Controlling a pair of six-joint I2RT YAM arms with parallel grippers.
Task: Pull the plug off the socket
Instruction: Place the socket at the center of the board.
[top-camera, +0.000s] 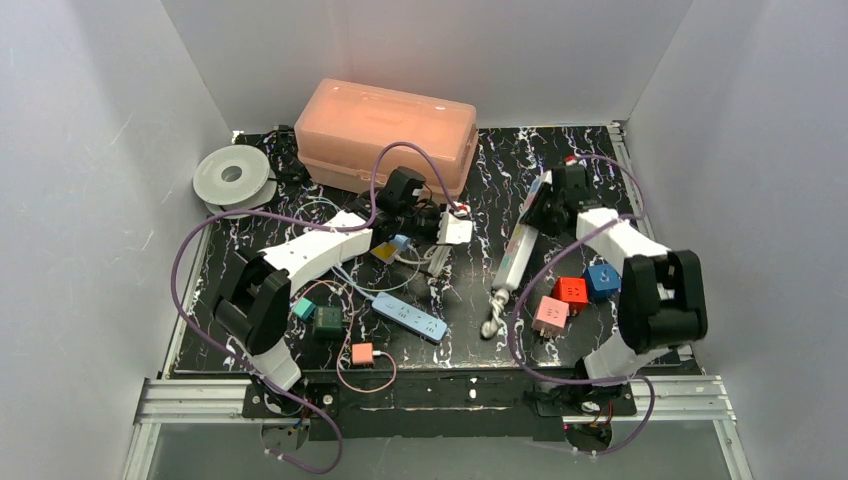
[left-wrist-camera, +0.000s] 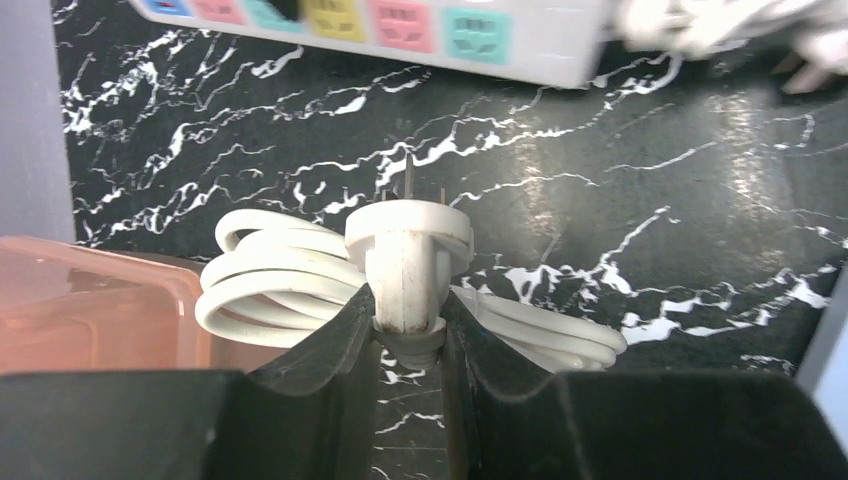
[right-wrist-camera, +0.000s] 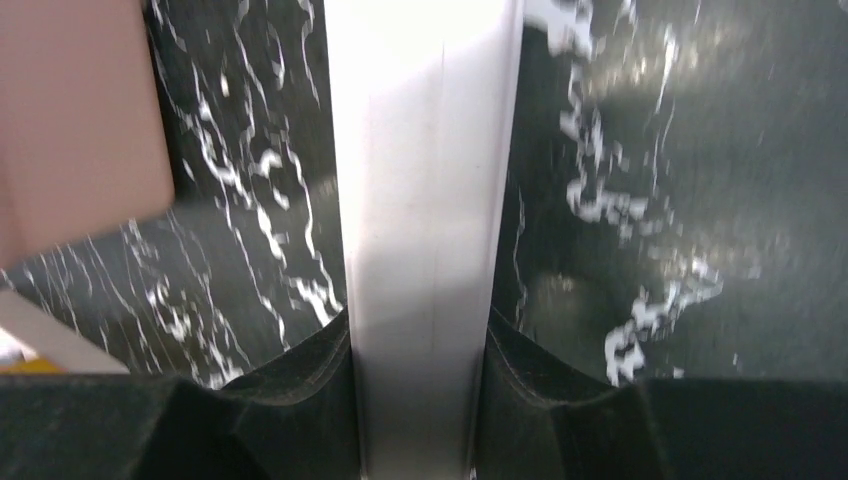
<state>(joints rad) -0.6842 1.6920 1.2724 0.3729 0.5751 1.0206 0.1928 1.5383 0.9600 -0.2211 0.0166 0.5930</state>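
My left gripper (left-wrist-camera: 408, 312) is shut on the neck of a white plug (left-wrist-camera: 408, 238). Its bare prongs point at the white socket strip (left-wrist-camera: 400, 25) with coloured outlets and stand apart from it. The plug's white cable (left-wrist-camera: 270, 290) lies coiled behind it. From above, the left gripper (top-camera: 445, 225) holds the plug (top-camera: 458, 231) mid-table. My right gripper (top-camera: 545, 210) is shut across the long socket strip (top-camera: 513, 262). In the right wrist view, that gripper (right-wrist-camera: 420, 350) has the strip's white body (right-wrist-camera: 420, 150) filling the gap between its fingers.
A pink lidded box (top-camera: 385, 135) stands at the back, with a grey tape spool (top-camera: 232, 178) to its left. A blue power strip (top-camera: 410, 317) lies in front. Red (top-camera: 572, 291), blue (top-camera: 602, 279) and pink (top-camera: 550, 315) cube adapters sit by the right arm. Small adapters (top-camera: 326, 320) lie front left.
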